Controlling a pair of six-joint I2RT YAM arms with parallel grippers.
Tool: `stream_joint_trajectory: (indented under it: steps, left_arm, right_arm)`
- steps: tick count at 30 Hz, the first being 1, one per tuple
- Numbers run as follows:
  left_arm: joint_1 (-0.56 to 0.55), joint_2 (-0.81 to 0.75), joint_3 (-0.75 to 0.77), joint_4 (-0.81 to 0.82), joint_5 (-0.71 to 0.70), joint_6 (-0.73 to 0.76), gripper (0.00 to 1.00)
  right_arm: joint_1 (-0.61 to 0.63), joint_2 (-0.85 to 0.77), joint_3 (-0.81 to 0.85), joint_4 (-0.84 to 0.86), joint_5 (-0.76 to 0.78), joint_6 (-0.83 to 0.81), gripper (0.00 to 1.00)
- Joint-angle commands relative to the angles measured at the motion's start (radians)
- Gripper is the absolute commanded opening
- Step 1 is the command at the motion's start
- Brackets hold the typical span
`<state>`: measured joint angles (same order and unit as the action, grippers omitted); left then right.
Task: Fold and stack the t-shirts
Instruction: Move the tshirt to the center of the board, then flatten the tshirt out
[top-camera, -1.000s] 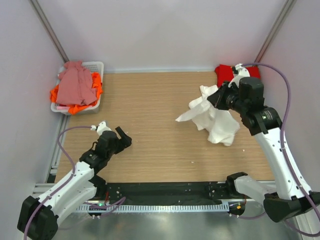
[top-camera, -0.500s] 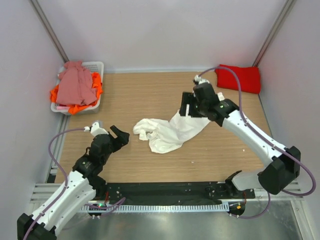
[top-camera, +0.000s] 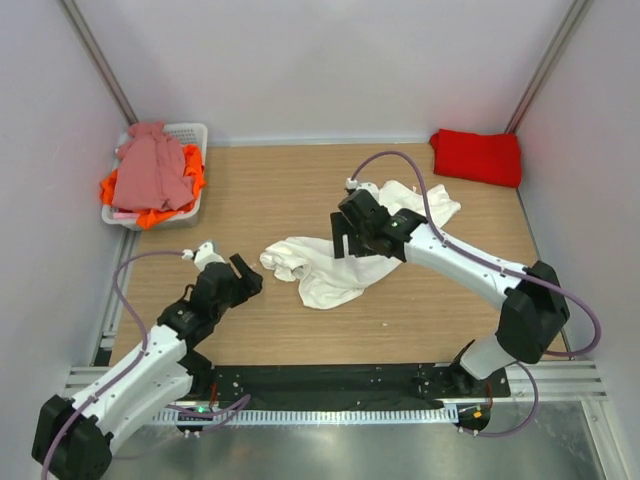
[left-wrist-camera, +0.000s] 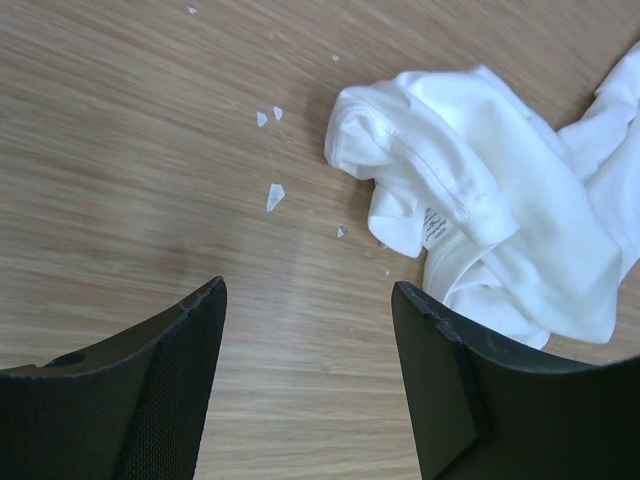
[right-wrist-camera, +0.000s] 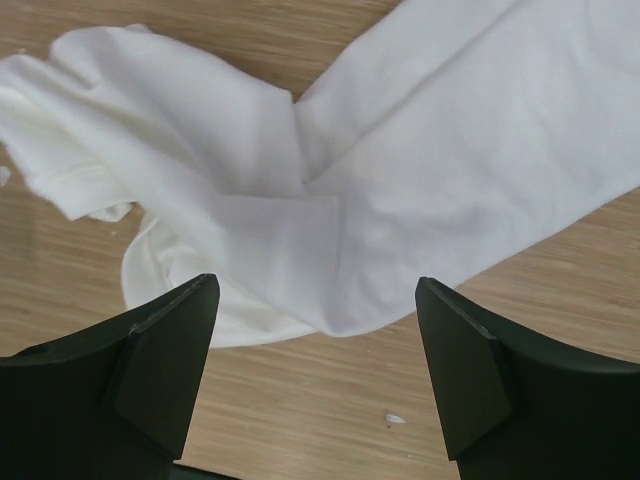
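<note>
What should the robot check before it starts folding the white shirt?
1. White t-shirt spread flat: not ok, it lies crumpled on the table.
2. Right fingers open: ok, spread above the shirt, gripping nothing.
3. Left fingers open: ok, over bare wood beside the collar.
4. Collar found: ok, its label shows in the left wrist view.
5. Stack spot: ok, the red t-shirt lies folded in the far right corner.
</note>
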<state>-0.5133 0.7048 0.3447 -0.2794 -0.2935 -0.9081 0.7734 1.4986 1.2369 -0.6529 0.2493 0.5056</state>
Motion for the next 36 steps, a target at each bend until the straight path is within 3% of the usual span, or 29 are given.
stream_joint_trajectory:
  steps: [1, 4, 6, 9, 11, 13, 17, 26, 29, 32, 33, 34, 35, 36]
  left_arm:
    - [-0.062, 0.079, 0.083, 0.051, 0.011, 0.038, 0.68]
    - [-0.126, 0.159, 0.123, 0.049, 0.011, 0.052, 0.68]
    - [-0.233, 0.205, 0.158, 0.048, -0.024, 0.046, 0.69]
    - [-0.404, 0.320, 0.217, 0.037, -0.114, 0.000, 0.77]
    - [-0.499, 0.418, 0.250, 0.037, -0.142, -0.032, 0.89]
    - [-0.533, 0.487, 0.293, 0.037, -0.167, -0.063, 0.96]
    - [-0.551, 0.631, 0.361, 0.036, -0.188, -0.071, 0.96]
    - [-0.550, 0.826, 0.520, -0.122, -0.322, -0.121, 0.82]
    - [-0.550, 0.875, 0.559, -0.165, -0.340, -0.138, 0.70]
    - [-0.550, 0.903, 0.583, -0.179, -0.338, -0.135, 0.52]
    - [-0.551, 0.907, 0.586, -0.179, -0.332, -0.130, 0.30]
    - [-0.550, 0.909, 0.588, -0.182, -0.329, -0.129, 0.15]
    - [-0.550, 0.904, 0.593, -0.188, -0.328, -0.129, 0.00]
    - [-0.551, 0.895, 0.593, -0.195, -0.320, -0.129, 0.00]
  right_arm:
    - [-0.039, 0.032, 0.038, -0.004, 0.126, 0.025, 0.86]
    - [-0.108, 0.017, 0.030, -0.028, 0.130, 0.037, 0.89]
    - [-0.191, -0.039, -0.028, -0.022, 0.128, 0.048, 0.94]
    - [-0.311, -0.131, -0.151, 0.036, 0.038, 0.065, 0.97]
    - [-0.402, -0.165, -0.226, 0.080, -0.019, 0.071, 0.99]
    - [-0.454, -0.176, -0.258, 0.098, -0.041, 0.073, 1.00]
    - [-0.522, -0.147, -0.322, 0.166, -0.119, 0.086, 1.00]
    - [-0.618, 0.058, -0.375, 0.389, -0.222, 0.131, 1.00]
    - [-0.619, 0.109, -0.356, 0.429, -0.237, 0.131, 0.98]
    - [-0.620, 0.153, -0.347, 0.460, -0.273, 0.126, 0.93]
    - [-0.625, 0.166, -0.344, 0.463, -0.286, 0.123, 0.89]
    - [-0.625, 0.167, -0.344, 0.476, -0.297, 0.120, 0.84]
    - [-0.625, 0.167, -0.346, 0.480, -0.314, 0.113, 0.69]
    - [-0.625, 0.160, -0.347, 0.484, -0.317, 0.111, 0.58]
